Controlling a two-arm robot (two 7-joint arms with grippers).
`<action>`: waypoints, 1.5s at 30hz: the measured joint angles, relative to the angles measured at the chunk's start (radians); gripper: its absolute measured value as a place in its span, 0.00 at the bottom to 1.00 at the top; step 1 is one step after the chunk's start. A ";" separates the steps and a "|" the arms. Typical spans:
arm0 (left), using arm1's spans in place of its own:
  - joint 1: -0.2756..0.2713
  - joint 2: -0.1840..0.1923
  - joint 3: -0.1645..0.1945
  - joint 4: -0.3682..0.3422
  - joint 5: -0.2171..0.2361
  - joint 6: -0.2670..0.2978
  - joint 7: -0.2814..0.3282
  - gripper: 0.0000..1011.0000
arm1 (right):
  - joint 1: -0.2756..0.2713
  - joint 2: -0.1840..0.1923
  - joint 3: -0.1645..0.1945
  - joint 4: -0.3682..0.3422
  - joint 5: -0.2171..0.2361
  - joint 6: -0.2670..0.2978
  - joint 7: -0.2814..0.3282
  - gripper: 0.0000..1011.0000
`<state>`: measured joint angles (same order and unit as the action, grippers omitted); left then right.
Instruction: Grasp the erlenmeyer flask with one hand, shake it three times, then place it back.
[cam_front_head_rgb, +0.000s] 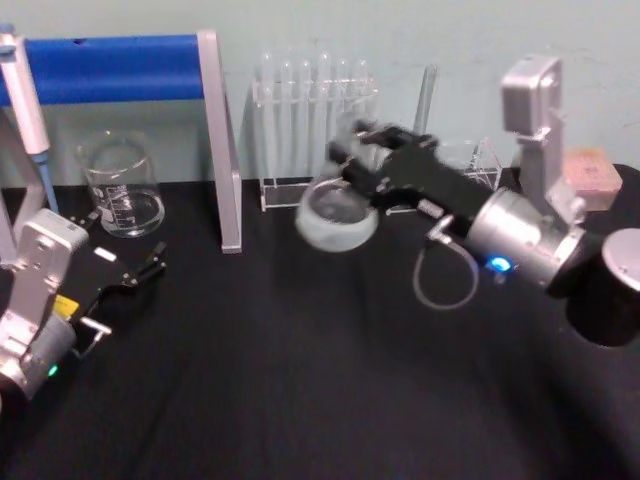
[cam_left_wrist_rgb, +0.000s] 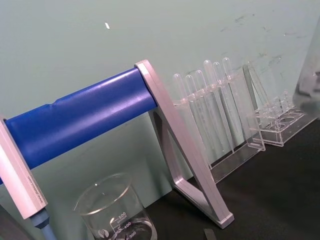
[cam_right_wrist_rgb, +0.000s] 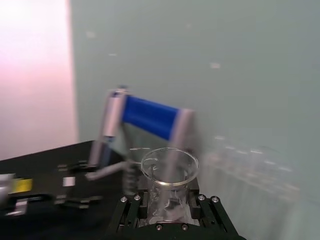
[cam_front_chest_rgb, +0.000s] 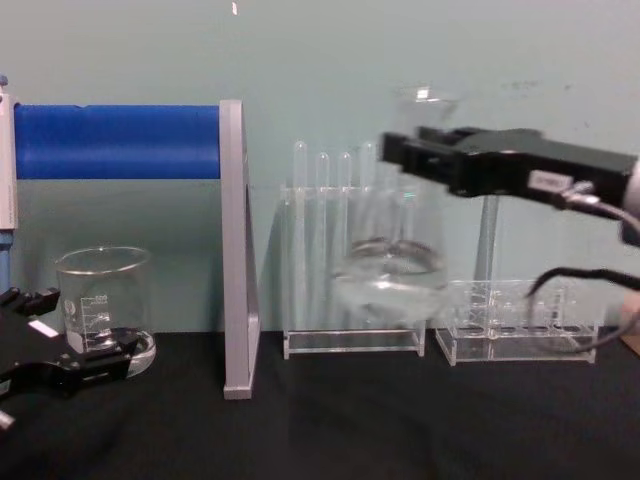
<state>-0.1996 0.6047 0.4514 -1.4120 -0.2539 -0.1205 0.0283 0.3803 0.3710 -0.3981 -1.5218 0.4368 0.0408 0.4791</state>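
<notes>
- One erlenmeyer flask hung in the air above the black desk, just in front of the test tube rack. In the chest view the flask was clear of the desk, with some clear liquid in its base.
- The right gripper was clamped on the flask's neck, one jaw on each side. The right wrist view showed the flared rim just above the gripper.
- The small white label on that gripper was too small to read, and no marks on the flask could be read.
- One rack held a row of test tubes, apparently six; a second, lower clear rack stood to its right.
- One glass beaker stood on the left of the desk, and "400" and "300" were legible on the beaker.
- One stand with a blue bar stood over the beaker.
- The left gripper rested low at the left near the beaker, its jaws apart.
</notes>
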 joint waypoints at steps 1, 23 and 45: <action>0.000 0.000 0.000 0.000 0.000 0.000 0.000 0.99 | 0.010 -0.004 -0.031 -0.001 0.009 0.000 0.038 0.44; 0.000 0.000 0.000 0.000 0.000 0.000 0.000 0.99 | 0.061 -0.003 -0.152 0.011 0.063 -0.019 0.132 0.44; 0.000 0.000 0.000 0.000 0.000 0.000 0.000 0.99 | -0.035 0.061 0.073 -0.022 0.017 -0.026 -0.161 0.44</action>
<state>-0.1995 0.6047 0.4514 -1.4120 -0.2539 -0.1205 0.0283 0.3457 0.4318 -0.3255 -1.5434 0.4539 0.0152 0.3185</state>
